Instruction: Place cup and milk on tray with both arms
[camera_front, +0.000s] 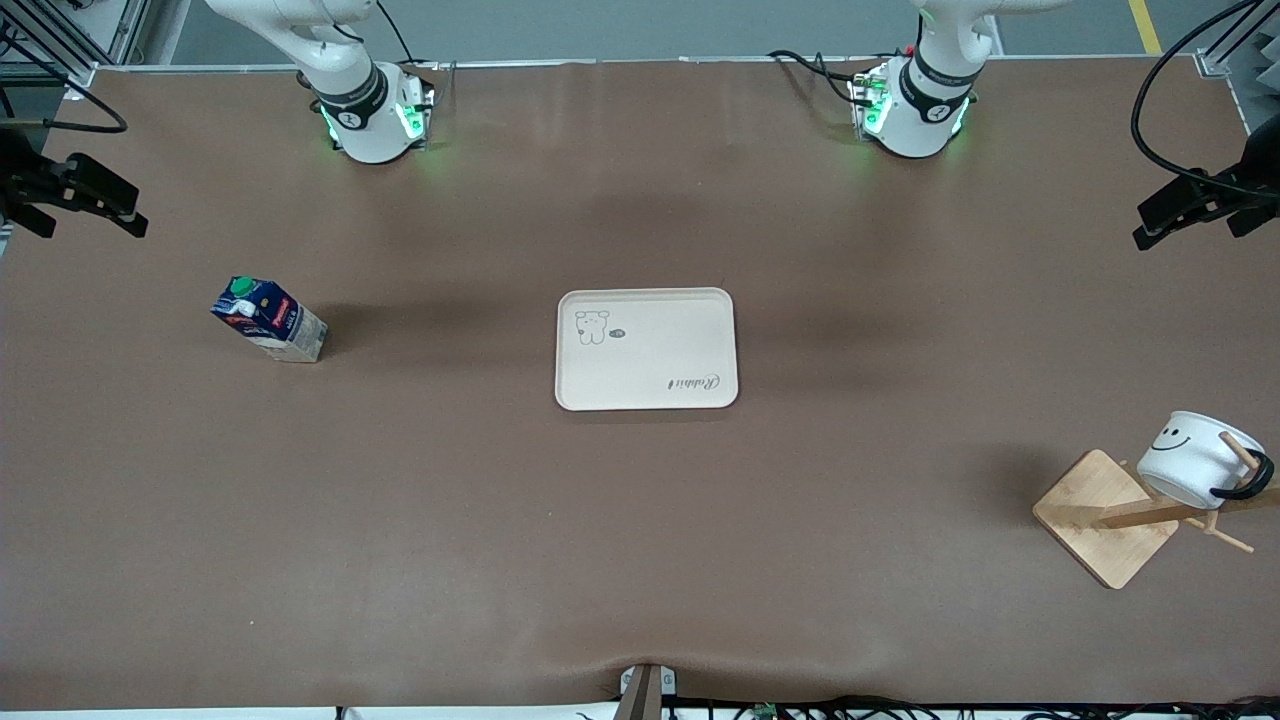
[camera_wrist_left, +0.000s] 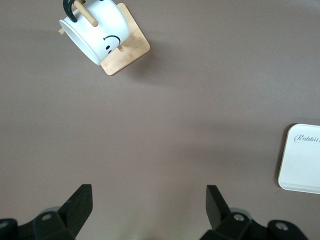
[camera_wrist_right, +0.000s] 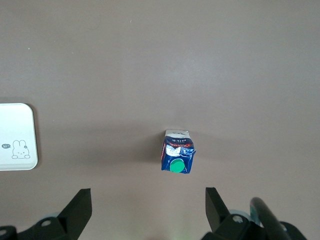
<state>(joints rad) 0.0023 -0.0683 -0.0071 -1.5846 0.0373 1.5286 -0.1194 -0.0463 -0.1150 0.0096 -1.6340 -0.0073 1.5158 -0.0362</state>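
Note:
The cream tray (camera_front: 650, 355) lies empty at the table's middle. The dark blue milk carton (camera_front: 268, 320) with a green cap stands tilted toward the right arm's end; it also shows in the right wrist view (camera_wrist_right: 177, 152). The white smiley cup (camera_front: 1195, 457) hangs by its black handle on a wooden rack peg toward the left arm's end; it also shows in the left wrist view (camera_wrist_left: 95, 32). My left gripper (camera_wrist_left: 148, 202) is open and empty, high over bare table between cup and tray. My right gripper (camera_wrist_right: 148, 205) is open and empty, high over bare table beside the milk.
The rack's square wooden base (camera_front: 1100, 515) sits under the cup. The arm bases (camera_front: 375, 115) (camera_front: 915, 110) stand along the table's edge farthest from the front camera. My black grippers stick in at both ends. A tray corner shows in each wrist view (camera_wrist_left: 302, 160) (camera_wrist_right: 15, 137).

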